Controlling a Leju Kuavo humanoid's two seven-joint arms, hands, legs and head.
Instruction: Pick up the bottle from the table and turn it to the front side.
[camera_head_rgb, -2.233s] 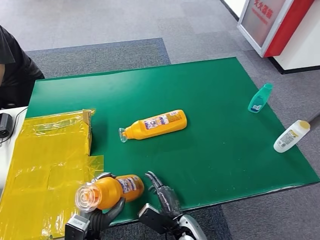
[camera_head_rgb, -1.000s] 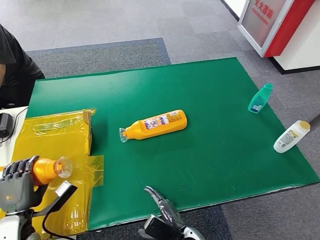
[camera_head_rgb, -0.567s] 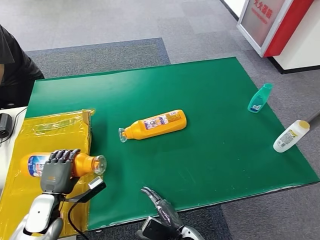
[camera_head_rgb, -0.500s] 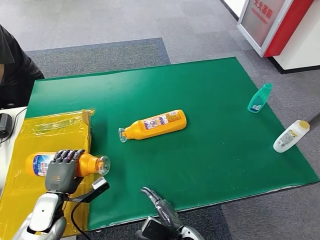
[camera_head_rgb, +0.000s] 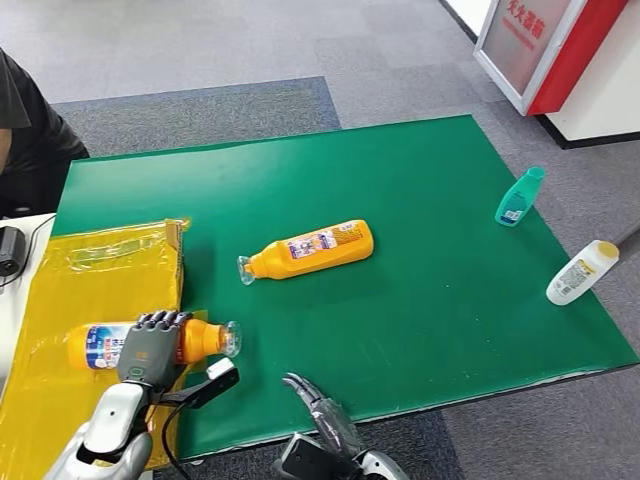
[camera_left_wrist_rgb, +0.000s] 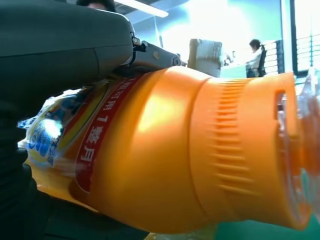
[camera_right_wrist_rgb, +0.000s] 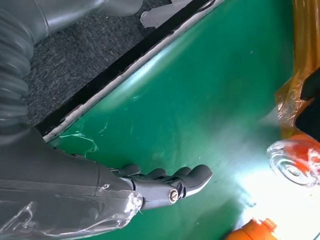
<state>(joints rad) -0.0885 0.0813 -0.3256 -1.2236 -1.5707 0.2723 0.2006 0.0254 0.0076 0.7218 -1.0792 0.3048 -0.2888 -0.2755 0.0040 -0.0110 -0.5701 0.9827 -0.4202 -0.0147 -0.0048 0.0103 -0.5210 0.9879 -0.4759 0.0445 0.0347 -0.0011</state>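
Grey carpet floor (camera_head_rgb: 226, 40) surrounds the green-topped table (camera_head_rgb: 423, 300); a red-and-white slanted cabinet (camera_head_rgb: 573, 60) stands at two o'clock.

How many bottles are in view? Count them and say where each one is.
4. An orange bottle held by the left hand over the yellow sheet; orange bottle mid-table; teal bottle and white bottle at the right edge.

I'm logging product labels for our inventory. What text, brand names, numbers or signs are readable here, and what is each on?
"用 1 整月", white on a red band: held orange bottle in the left hand.
Red Chinese characters, cut off at the frame's edge, unreadable: red-and-white sign.
Labels too small to read: lying orange bottle, teal bottle, white bottle.
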